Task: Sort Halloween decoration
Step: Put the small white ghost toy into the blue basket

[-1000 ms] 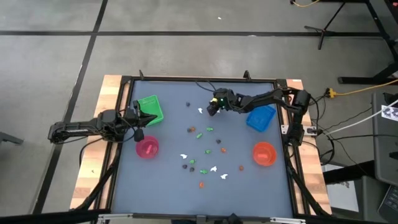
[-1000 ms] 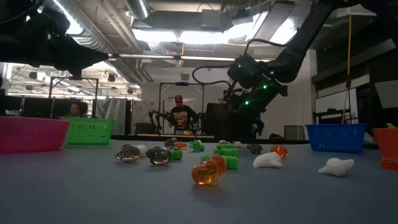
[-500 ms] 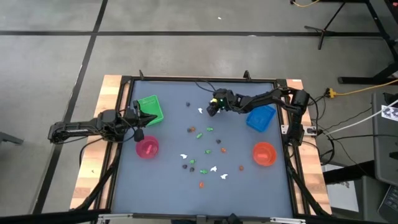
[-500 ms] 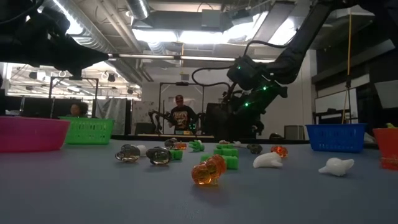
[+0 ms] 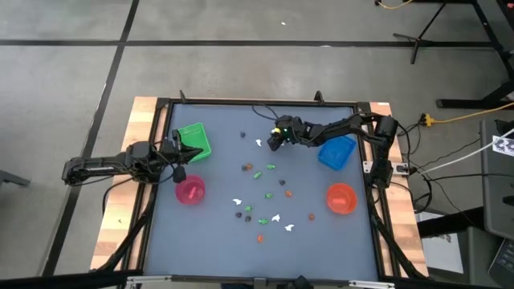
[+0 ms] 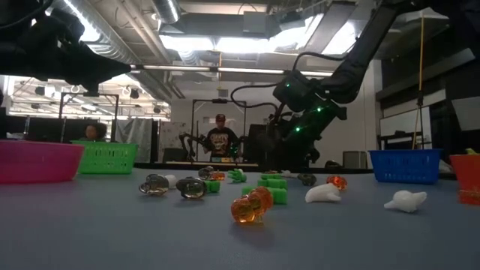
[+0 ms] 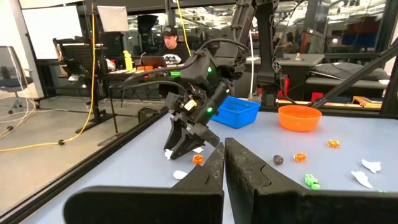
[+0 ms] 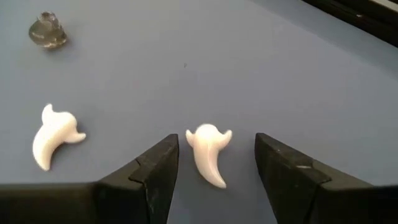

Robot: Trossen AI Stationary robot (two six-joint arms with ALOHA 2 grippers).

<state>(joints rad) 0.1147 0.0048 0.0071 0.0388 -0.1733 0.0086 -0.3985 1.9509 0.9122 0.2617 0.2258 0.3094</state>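
The right wrist cam shows it: white ghost (image 8: pixel 208 151) lying on the table between the open right gripper (image 8: pixel 216 158) fingers, untouched. Left gripper (image 7: pixel 224 177) closed, parked by the green tray (image 5: pixel 193 141).

**No readable text in view**

No word, label, brand, number or sign can be read in any view. A white tag with dark marks (image 5: pixel 503 145) lies on the equipment at the right edge of the high view (its pattern is too small to make out).
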